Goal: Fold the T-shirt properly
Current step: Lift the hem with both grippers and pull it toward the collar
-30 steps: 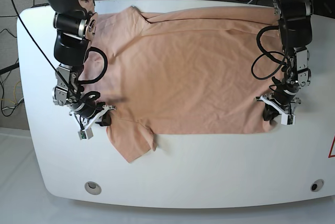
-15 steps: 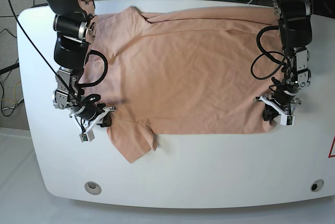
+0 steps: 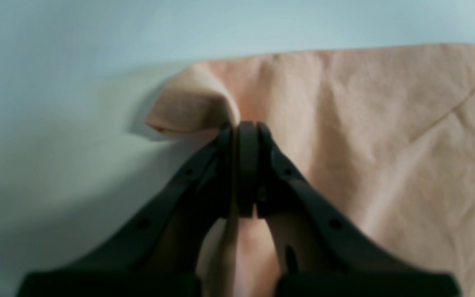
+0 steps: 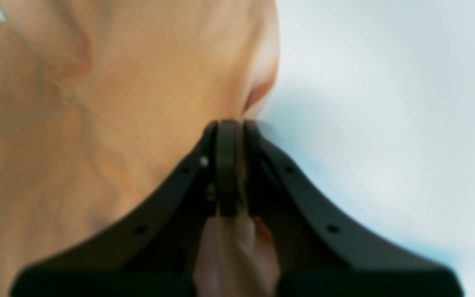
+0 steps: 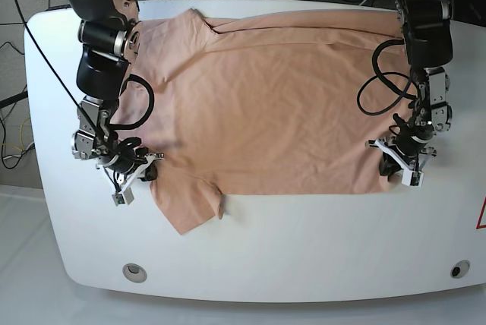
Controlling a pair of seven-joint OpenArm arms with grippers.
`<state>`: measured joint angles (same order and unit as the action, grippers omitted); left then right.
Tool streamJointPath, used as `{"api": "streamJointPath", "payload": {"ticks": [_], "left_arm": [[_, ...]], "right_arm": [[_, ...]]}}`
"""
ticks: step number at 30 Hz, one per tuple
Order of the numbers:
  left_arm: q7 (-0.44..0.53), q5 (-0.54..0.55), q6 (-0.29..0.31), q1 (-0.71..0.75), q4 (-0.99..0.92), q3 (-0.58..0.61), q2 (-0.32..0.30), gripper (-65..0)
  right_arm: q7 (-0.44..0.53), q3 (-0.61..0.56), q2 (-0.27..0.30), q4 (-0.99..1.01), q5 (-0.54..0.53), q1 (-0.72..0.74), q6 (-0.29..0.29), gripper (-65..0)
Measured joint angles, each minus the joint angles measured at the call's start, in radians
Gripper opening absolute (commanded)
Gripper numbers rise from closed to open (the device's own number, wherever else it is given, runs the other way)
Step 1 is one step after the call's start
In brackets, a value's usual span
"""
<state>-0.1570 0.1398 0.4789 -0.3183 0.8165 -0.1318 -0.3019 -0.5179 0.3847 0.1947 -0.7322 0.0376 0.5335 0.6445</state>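
Observation:
The peach T-shirt [image 5: 273, 105] lies spread flat across the white table [image 5: 319, 249], with one sleeve [image 5: 186, 202] sticking out toward the front edge. My left gripper [image 5: 393, 165] is shut on the shirt's edge by the sleeve; in the left wrist view the jaws [image 3: 245, 132] pinch a raised fold of cloth [image 3: 192, 103]. My right gripper [image 5: 144, 171] is shut on the shirt's front right corner; in the right wrist view [image 4: 227, 128] cloth [image 4: 138, 82] is bunched between the closed jaws.
Black cables loop from both arms over the shirt's sides [image 5: 140, 97] [image 5: 380, 86]. Two round fittings sit near the table's front corners [image 5: 134, 270] [image 5: 458, 269]. A red mark shows at the right edge [image 5: 481, 215].
Both grippers stay shut on the shirt. The right gripper has drawn slightly leftward, pulling the shirt's corner with it. The left gripper has barely shifted.

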Motion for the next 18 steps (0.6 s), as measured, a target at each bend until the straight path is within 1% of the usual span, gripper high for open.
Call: {"api": "streamJointPath", "payload": {"ticks": [4, 7, 9, 14, 18], "left_arm": [[-0.008, -0.001, 0.0, 0.001, 0.0, -0.001, 0.0, -65.0], [-0.008, 0.0, 0.0, 0.0, 0.0, -0.001, 0.0, -65.0], [-0.007, 0.0, 0.0, 0.0, 0.0, -0.001, -0.001, -65.0], [-0.004, 0.003, 0.001, 0.014, 0.002, -0.003, -0.005, -65.0], [-0.005, 0.002, 0.011, 0.034, 0.024, -0.003, -0.014, -65.0]], "right_arm": [[0.0, 0.023, 0.002, 0.0, 0.0, -0.002, 0.0, -62.6], [-0.021, 0.041, 0.002, -0.005, 0.0, -0.002, 0.003, -63.7], [-0.053, 0.048, 0.002, -0.029, 0.0, -0.006, 0.004, -63.7], [-0.114, 0.046, -0.003, -0.154, 0.008, -0.054, 0.003, -63.7], [-0.188, 0.047, -0.015, -0.281, 0.011, -0.101, 0.01, -63.7]]}}
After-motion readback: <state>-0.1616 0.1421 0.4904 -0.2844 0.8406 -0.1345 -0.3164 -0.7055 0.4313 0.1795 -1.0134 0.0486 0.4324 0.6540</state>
